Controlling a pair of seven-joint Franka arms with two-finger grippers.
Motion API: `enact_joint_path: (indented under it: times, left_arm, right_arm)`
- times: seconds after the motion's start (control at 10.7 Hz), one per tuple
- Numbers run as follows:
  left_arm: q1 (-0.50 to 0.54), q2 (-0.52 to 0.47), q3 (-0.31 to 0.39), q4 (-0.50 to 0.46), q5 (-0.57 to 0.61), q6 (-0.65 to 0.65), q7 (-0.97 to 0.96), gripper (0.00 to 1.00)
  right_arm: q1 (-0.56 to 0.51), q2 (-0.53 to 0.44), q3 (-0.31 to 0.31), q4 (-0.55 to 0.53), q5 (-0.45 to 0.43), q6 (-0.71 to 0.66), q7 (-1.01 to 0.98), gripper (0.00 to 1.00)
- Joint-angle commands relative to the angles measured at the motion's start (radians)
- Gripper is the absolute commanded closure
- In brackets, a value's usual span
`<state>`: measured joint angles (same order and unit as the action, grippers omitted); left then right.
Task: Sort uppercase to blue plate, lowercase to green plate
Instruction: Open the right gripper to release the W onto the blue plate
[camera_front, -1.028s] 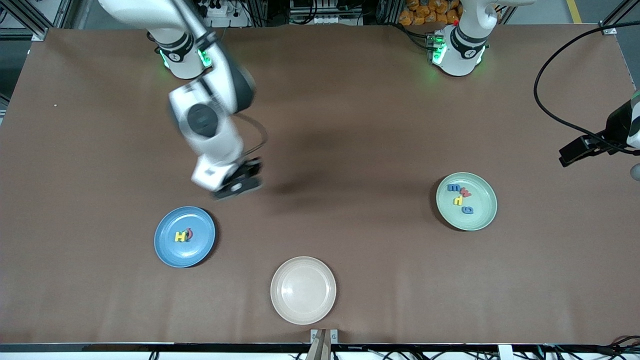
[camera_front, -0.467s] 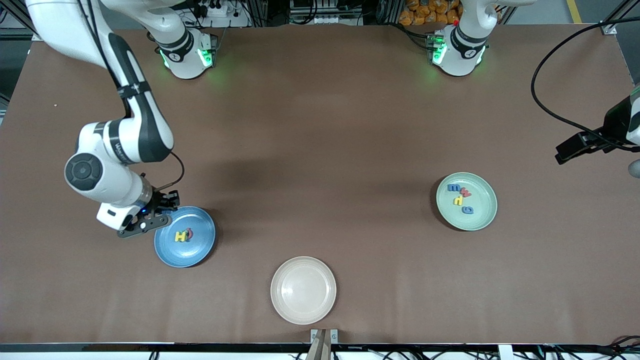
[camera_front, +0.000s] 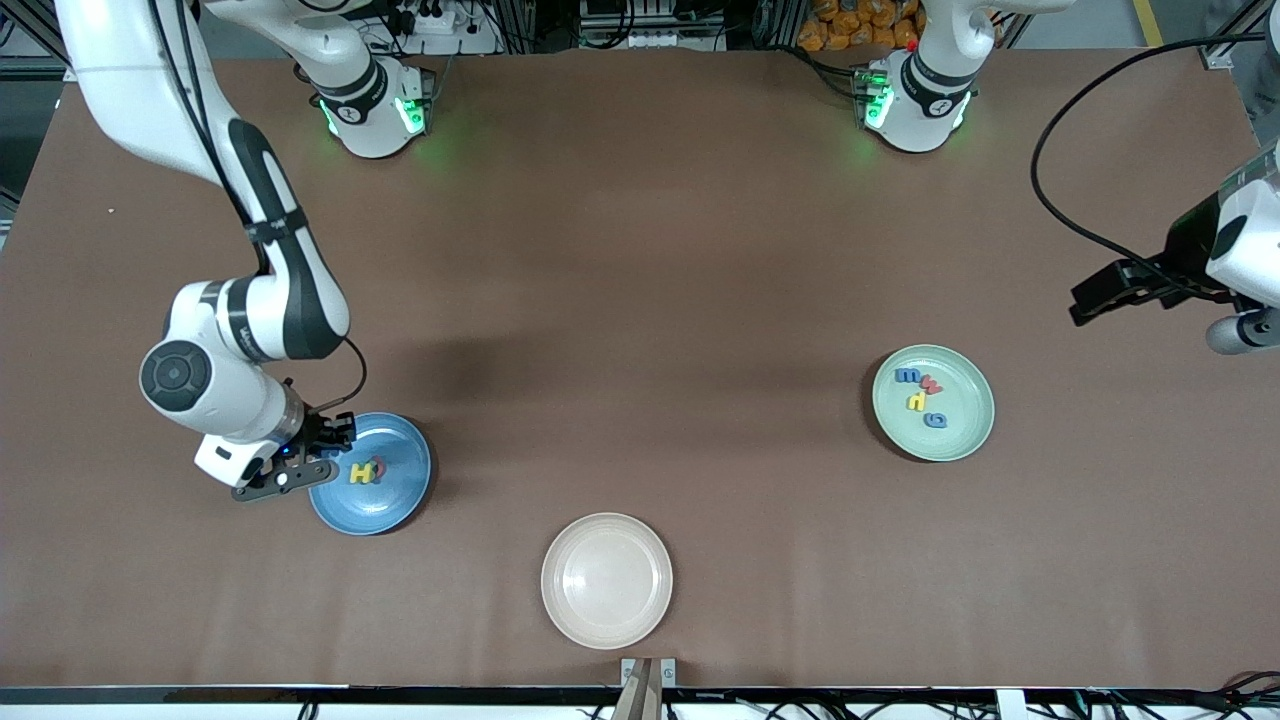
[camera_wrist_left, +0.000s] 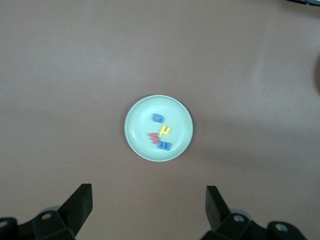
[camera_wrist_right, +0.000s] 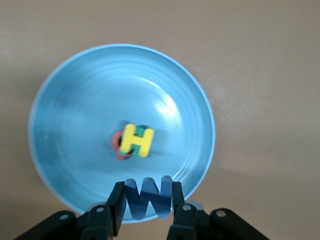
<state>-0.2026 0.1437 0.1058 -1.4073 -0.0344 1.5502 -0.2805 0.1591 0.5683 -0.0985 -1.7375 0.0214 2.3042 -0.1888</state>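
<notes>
The right gripper (camera_wrist_right: 148, 216) hangs over the blue plate (camera_front: 400, 495), its jaws pinching a blue zigzag letter (camera_wrist_right: 148, 196) above the plate's rim. On that plate lie a yellow H (camera_wrist_right: 136, 140) atop a red letter (camera_wrist_right: 118, 148) and a green one. Well apart from the blue plate, toward the left arm's end of the desk, the green plate (camera_front: 965, 440) holds four letters. The left gripper (camera_wrist_left: 148, 200) waits high above it, jaws spread. Sorting looks nearly done.

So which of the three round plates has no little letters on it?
The cream plate, nearest the front camera, is bare. The blue plate holds a yellow H; the pale green plate holds four letters.
</notes>
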Motion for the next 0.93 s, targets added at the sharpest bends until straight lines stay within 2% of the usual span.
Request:
enact_joint_path:
  times: [0.0, 0.28, 0.56, 0.65, 0.75, 0.84]
  left_arm:
    - [0.000, -0.006, -0.004, 0.004, -0.018, -0.059, 0.018, 0.00]
    - [0.003, -0.013, -0.009, -0.004, 0.002, -0.088, 0.023, 0.00]
    - [0.002, -0.079, -0.011, -0.102, 0.005, -0.036, 0.023, 0.00]
    - [0.002, -0.081, -0.011, -0.104, 0.004, -0.035, 0.023, 0.00]
    - [0.002, -0.082, -0.011, -0.107, 0.004, -0.033, 0.023, 0.00]
    - [0.002, -0.084, -0.011, -0.111, 0.004, -0.033, 0.023, 0.00]
  right_arm:
    - [-0.003, 0.079, -0.004, 0.088, 0.061, 0.012, -0.004, 1.00]
    - [0.007, 0.108, -0.012, 0.114, 0.146, 0.023, 0.002, 1.00]
    - [0.030, 0.146, -0.015, 0.119, 0.166, 0.070, 0.041, 1.00]
    - [0.033, 0.147, -0.015, 0.119, 0.166, 0.070, 0.046, 1.00]
    - [0.034, 0.147, -0.015, 0.119, 0.166, 0.070, 0.046, 0.81]
    - [0.034, 0.147, -0.015, 0.119, 0.166, 0.070, 0.048, 0.44]
